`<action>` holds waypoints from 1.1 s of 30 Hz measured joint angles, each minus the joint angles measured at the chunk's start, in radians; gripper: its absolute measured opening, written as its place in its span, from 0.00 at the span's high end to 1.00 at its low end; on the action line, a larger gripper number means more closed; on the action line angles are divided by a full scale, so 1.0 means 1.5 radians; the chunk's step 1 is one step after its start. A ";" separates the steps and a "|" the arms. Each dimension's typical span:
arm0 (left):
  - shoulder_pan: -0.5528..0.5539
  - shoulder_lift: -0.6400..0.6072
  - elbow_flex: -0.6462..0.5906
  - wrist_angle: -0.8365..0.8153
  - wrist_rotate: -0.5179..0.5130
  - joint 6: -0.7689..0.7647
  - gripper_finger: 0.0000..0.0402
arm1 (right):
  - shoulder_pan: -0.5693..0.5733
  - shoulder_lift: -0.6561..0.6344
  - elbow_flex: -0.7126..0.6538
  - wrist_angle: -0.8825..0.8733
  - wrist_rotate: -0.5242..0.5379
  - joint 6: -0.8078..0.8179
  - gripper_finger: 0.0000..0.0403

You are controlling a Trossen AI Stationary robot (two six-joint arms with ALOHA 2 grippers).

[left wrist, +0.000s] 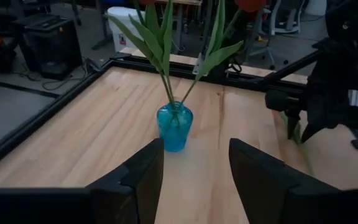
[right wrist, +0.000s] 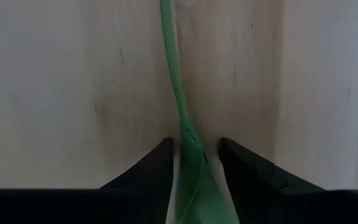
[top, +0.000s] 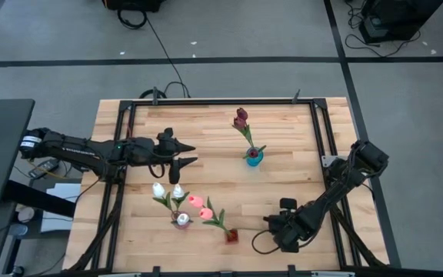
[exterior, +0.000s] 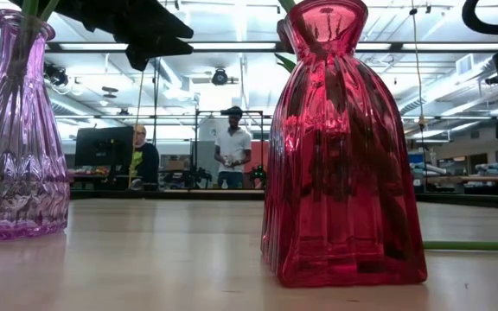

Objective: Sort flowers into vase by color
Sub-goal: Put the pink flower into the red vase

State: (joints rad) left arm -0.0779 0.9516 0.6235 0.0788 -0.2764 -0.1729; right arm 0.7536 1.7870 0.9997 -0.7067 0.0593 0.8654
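Three vases stand on the wooden table. A blue vase point(top: 254, 158) holds maroon flowers point(top: 241, 118). A purple vase point(top: 181, 221) holds white flowers point(top: 168, 190), and a red vase point(top: 232, 235) holds pink flowers point(top: 201, 207). My left gripper point(top: 194, 153) hangs open, left of the blue vase point(left wrist: 174, 126) and pointing at it. My right gripper point(top: 275, 227) points down, open, right of the red vase. A loose flower's green stem point(right wrist: 174, 74) lies flat on the table and runs between its fingers point(right wrist: 194, 146), with a leaf there. That flower's head is hidden.
A black metal frame point(top: 314, 123) runs around the work area on the table. The red vase point(exterior: 344, 147) and the purple vase point(exterior: 15, 130) stand close to the table's near edge. Beyond the far edge, two people point(exterior: 232, 155) are in the room.
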 joint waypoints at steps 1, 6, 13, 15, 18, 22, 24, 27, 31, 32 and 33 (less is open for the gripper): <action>-0.002 0.000 0.000 0.000 0.000 -0.010 0.53 | 0.000 0.000 0.000 0.000 0.000 0.000 0.63; -0.002 0.000 0.000 0.001 0.011 -0.032 0.53 | 0.001 0.001 -0.001 0.000 -0.010 -0.001 0.63; -0.002 0.000 0.000 0.001 0.016 -0.098 0.53 | -0.003 0.002 -0.003 -0.001 -0.020 -0.001 0.75; -0.002 0.000 0.000 0.001 0.016 -0.102 0.53 | -0.004 0.002 -0.003 -0.004 -0.025 -0.002 0.83; -0.002 -0.001 0.000 0.001 0.016 -0.102 0.53 | -0.010 0.002 -0.004 -0.003 -0.037 -0.006 0.95; -0.002 -0.010 0.001 -0.003 0.024 -0.084 0.53 | -0.024 0.002 -0.002 -0.009 -0.055 -0.020 0.97; -0.002 -0.018 0.001 -0.020 0.031 -0.076 0.53 | -0.032 0.001 0.011 -0.034 -0.058 -0.036 0.97; -0.002 -0.037 0.001 -0.053 0.034 -0.066 0.53 | -0.044 -0.010 0.037 -0.139 -0.037 -0.059 0.98; -0.002 -0.049 0.001 -0.103 0.041 -0.066 0.53 | -0.074 -0.047 0.098 -0.218 0.004 -0.069 0.98; -0.002 -0.049 0.001 -0.116 0.041 -0.065 0.53 | -0.082 -0.053 0.107 -0.252 0.016 -0.072 0.98; -0.002 -0.049 0.001 -0.120 0.041 -0.060 0.53 | -0.090 -0.057 0.115 -0.256 0.033 -0.075 0.98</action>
State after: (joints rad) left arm -0.0807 0.8783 0.6243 -0.1008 -0.2157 -0.2633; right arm 0.6193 1.7012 1.1723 -1.0910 0.1083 0.7524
